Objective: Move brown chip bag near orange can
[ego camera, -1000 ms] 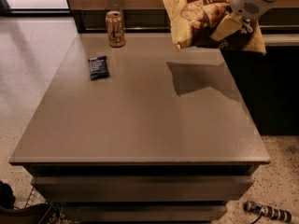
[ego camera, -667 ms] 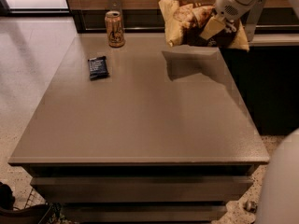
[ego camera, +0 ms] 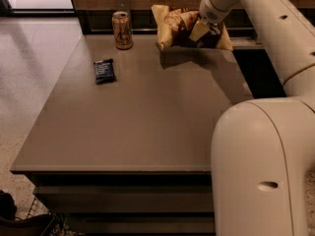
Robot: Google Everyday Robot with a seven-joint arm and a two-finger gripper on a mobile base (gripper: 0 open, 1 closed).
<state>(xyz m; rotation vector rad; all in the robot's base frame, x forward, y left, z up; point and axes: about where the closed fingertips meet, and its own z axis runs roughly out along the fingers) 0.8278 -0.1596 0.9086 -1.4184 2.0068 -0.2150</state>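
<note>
The brown chip bag (ego camera: 179,27) hangs in the air over the far right part of the table, with its cream ends spread to both sides. My gripper (ego camera: 203,27) is shut on the bag's right half, and the white arm reaches in from the right. The orange can (ego camera: 122,30) stands upright at the table's far edge, a short way left of the bag. The bag's shadow lies on the table just below it.
A small dark blue snack packet (ego camera: 104,71) lies flat on the left part of the grey table (ego camera: 138,122). My white arm's large near link (ego camera: 261,171) fills the lower right. A dark counter runs along the back.
The gripper has carried the bag left and lower, closer to the can. My arm's big near link has swung into the lower right of the view.
</note>
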